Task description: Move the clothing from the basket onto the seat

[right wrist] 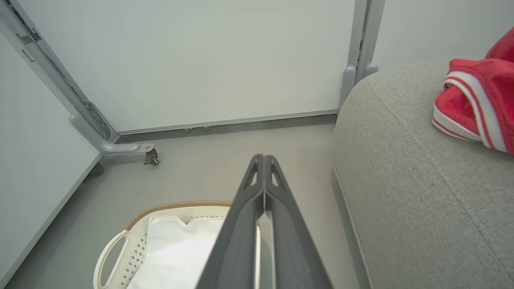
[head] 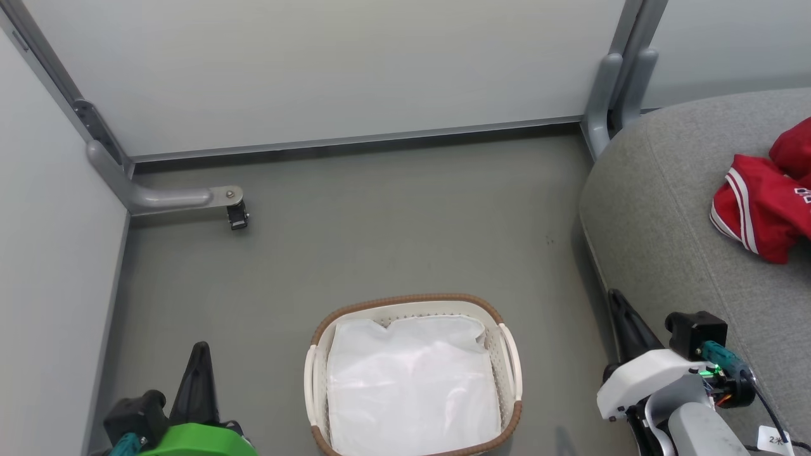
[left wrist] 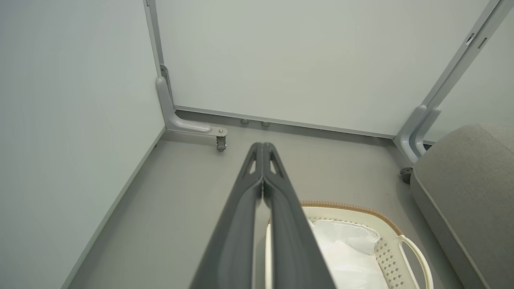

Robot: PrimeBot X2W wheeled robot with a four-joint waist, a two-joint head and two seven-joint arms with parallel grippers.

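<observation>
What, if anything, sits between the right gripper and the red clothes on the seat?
Nothing visible. The right gripper, shut and empty, hangs beside the seat at its edge, and only bare grey upholstery lies between it and the red clothing, which already rests on the seat.

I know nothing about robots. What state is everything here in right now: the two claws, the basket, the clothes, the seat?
left claw: shut, holding nothing.
right claw: shut, holding nothing.
red clothing: crumpled, lying on the seat.
basket: upright on the floor, no red clothing inside.
white cloth: spread out inside the basket.
seat: carries the red clothing.
</observation>
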